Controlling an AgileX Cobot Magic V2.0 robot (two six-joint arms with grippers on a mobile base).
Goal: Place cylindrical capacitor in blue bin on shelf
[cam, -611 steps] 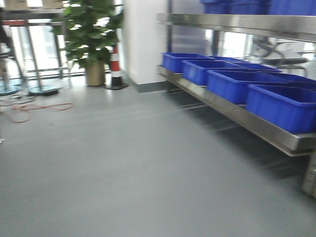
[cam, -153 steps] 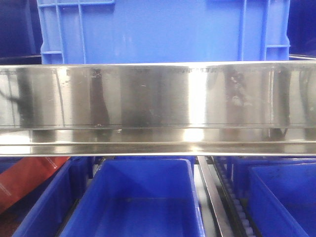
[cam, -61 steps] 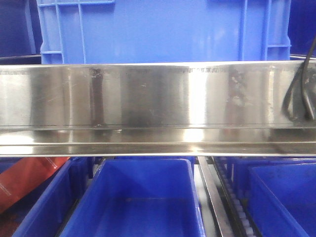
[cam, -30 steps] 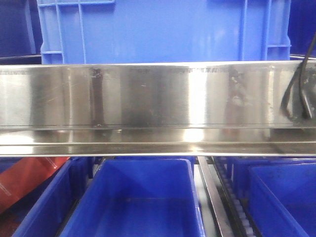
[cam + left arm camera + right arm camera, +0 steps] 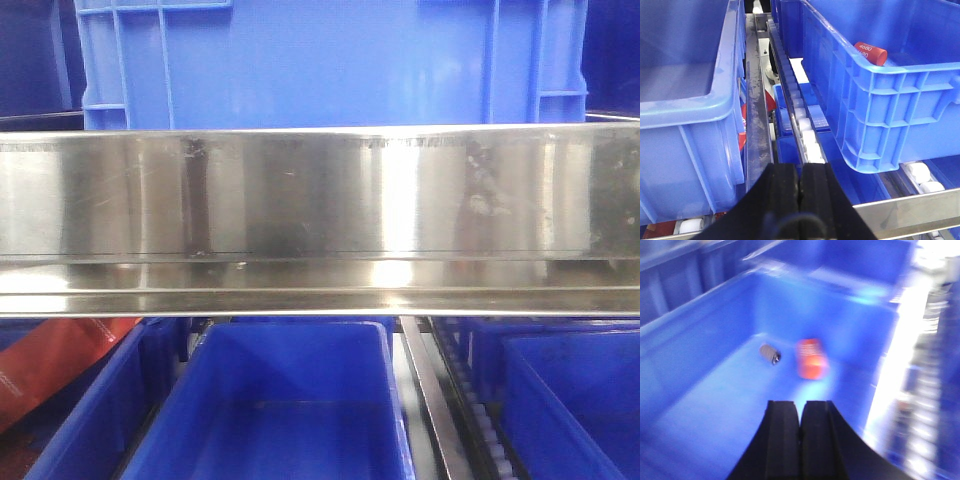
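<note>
Right wrist: one cylindrical capacitor [image 5: 769, 353], one orange cylinder [image 5: 811, 359]

A wide shiny steel rail [image 5: 320, 215] fills the front view, streaked with bright reflections. Behind it stand more blue crates [image 5: 560, 400] on white roller tracks [image 5: 805, 130] between metal dividers [image 5: 756, 120]. A red shape [image 5: 50, 365], perhaps a bag, shows at lower left. Strong glare [image 5: 905, 350] washes the blurred right-wrist view.

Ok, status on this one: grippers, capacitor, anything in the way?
Left gripper shut, empty. Right gripper shut, empty, above blue bin. Cylindrical capacitor lying on bin floor beside orange cylinder. Nothing in the way.
</note>
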